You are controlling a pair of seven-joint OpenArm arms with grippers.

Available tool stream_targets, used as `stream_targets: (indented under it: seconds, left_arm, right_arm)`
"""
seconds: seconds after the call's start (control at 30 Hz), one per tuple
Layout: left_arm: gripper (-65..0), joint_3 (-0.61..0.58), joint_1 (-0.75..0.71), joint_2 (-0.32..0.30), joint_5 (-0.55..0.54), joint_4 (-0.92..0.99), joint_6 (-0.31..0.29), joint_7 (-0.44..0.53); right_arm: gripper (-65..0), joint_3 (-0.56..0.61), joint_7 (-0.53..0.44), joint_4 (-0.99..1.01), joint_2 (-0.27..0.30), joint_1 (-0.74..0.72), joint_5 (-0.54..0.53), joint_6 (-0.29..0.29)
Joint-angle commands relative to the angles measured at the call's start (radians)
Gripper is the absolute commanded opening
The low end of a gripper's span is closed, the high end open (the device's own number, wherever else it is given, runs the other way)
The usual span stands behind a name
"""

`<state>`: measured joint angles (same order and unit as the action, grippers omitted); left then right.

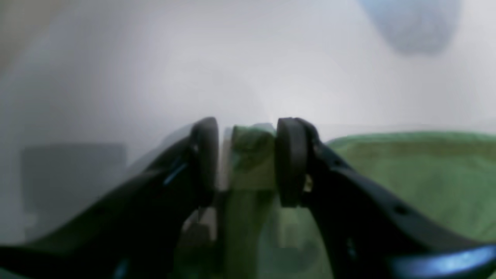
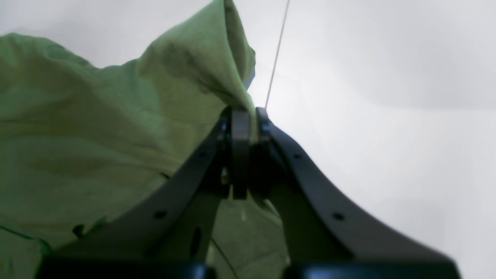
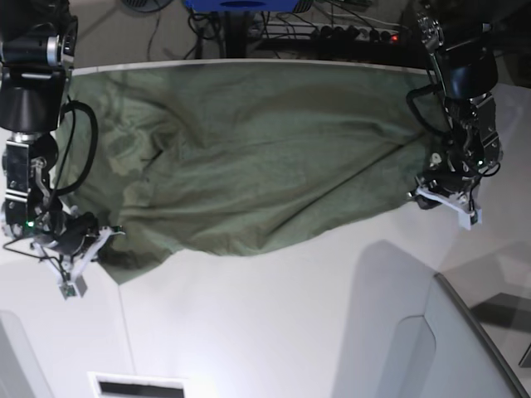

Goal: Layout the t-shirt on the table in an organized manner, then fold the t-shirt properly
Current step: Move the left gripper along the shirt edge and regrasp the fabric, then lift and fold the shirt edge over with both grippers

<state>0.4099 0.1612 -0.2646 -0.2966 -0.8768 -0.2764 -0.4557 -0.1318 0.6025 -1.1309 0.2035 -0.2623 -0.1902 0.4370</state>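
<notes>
The t-shirt [image 3: 249, 157] lay spread across the table [image 3: 274, 323]. The right gripper [image 2: 248, 116] pinched its nine-o'clock edge; the left gripper [image 1: 246, 155], at three o'clock, stood partly apart around cloth.

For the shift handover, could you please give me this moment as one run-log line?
stage: layout | t-shirt: spread, creased, on table | right gripper: shut on t-shirt | left gripper: jaws around shirt edge, gap visible

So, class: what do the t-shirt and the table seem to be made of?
The t-shirt: soft matte knit, probably cotton; it drapes and creases in loose folds. The table: smooth, hard white surface, perhaps laminate or plastic; faint sheen, thin seam line. Exact material unclear.
</notes>
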Motion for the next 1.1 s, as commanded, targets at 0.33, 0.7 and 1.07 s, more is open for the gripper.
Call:
stream_targets:
  seconds: [0.33,0.7,1.07]
  left_arm:
    - [-65.0,-0.021,0.030,0.000,0.001,-0.037,0.001,-0.036]
    - [-65.0,-0.022,0.062,-0.029,0.001,-0.232,0.001,-0.042]
    - [-65.0,-0.012,0.082,-0.046,0.001,-0.356,0.001,-0.133]
  right_arm:
    - [-64.8,-0.006,-0.034,-0.016,0.012,-0.030,-0.009,0.001]
    - [-64.7,-0.001,-0.099,-0.016,0.050,-0.084,-0.005,0.001]
    - [-64.8,-0.006,-0.100,-0.016,0.081,-0.094,-0.005,0.003]
